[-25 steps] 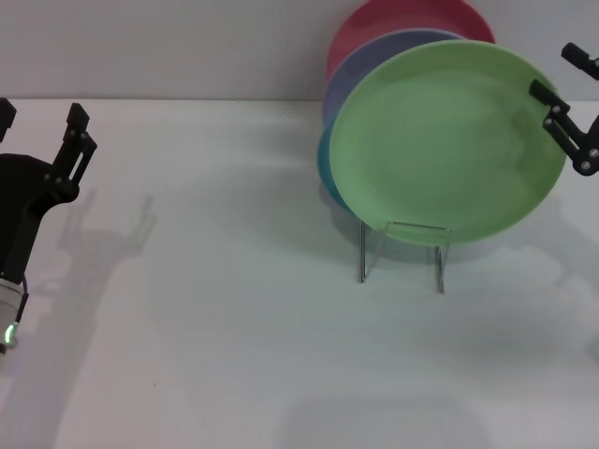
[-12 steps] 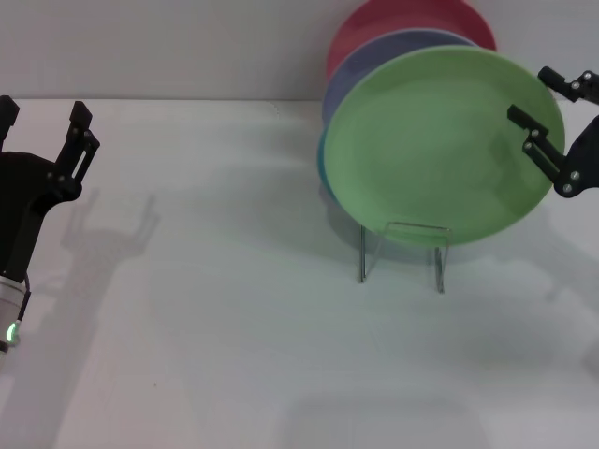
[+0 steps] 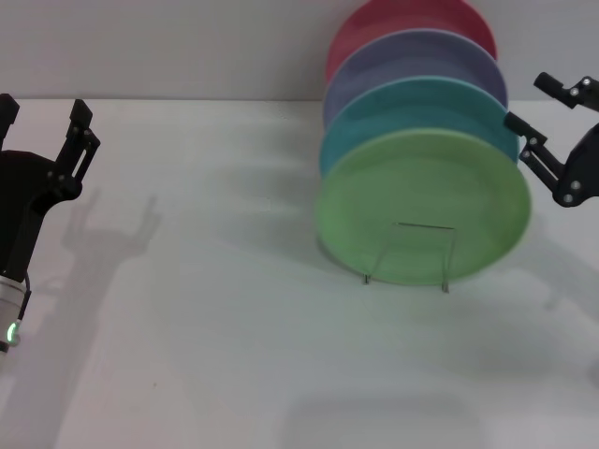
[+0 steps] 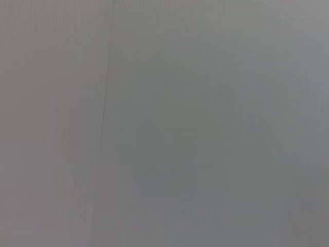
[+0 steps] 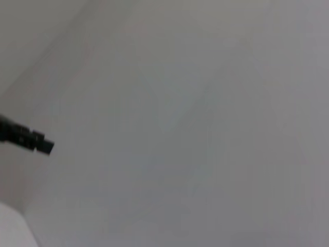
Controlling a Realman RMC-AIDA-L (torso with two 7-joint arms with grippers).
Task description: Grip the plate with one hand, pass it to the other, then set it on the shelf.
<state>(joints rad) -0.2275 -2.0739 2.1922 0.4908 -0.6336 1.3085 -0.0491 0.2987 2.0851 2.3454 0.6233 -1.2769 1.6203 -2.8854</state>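
Plate [image 3: 423, 206] sitting upright in the front slot of the shelf [image 3: 421, 254], teal plate [image 3: 412, 110] right behind it, right end effector [image 3: 552, 122] partly open just beside its rim, not touching, left end effector [image 3: 42, 117] wide, off by the counter [image 3: 206, 318] edge

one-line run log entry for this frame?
green plate: in wire rack, front of stack | right tool: open, beside plate rim, released | left tool: open, idle far left

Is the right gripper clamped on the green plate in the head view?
No: the right gripper is open beside the green plate, which stands in the shelf in front of the other plates.
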